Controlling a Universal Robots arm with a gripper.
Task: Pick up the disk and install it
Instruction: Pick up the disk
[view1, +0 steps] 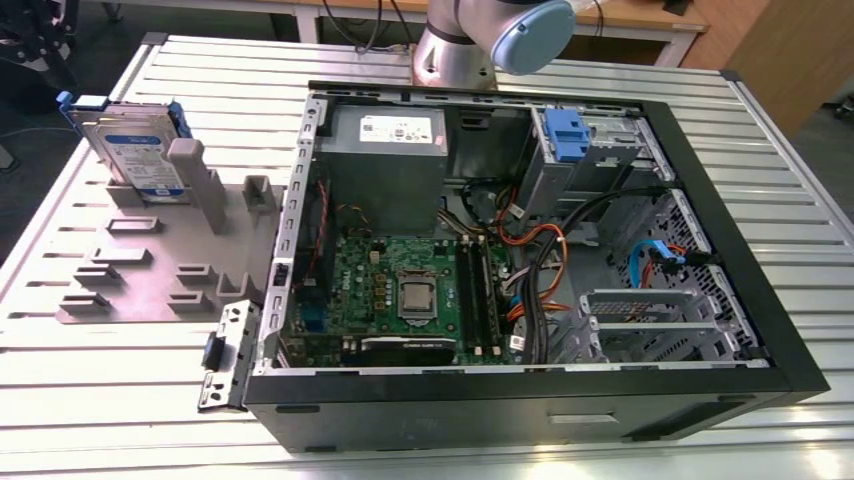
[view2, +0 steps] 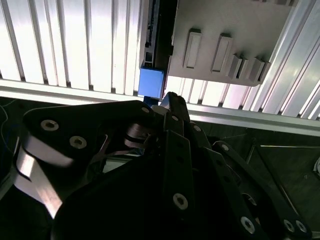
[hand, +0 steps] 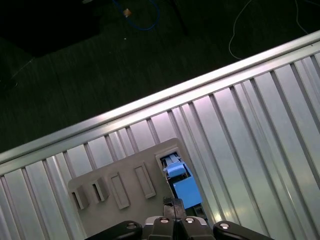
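1. Disk (view1: 140, 150): stands on edge in an end slot of the grey rack (view1: 147, 270), label facing out, blue rails on its sides. Not lifted yet.
2. Gripper (hand: 172, 202): in the first wrist view the tips are pressed together w/ nothing btwn them. It hangs over the rack's disk slot, and the disk's blue top edge lies just beyond the tips. No contact w/ the disk that I can see.
3. The second wrist view agrees: the black linkage folds to a point, the blue rail end is just past it, and the rack's ribs are close by.
4. PC case (view1: 534, 395): lid off, insides open, right beside the rack on the exterior view's right. Touching the rack or not, can't tell.
5. Arm (view1: 494, 40): rises behind the case, well apart from the rack.
6. Progress, my read: approach stage only. Pick not done, install not done. Grabbing, carrying & seating the disk in the case are all left.
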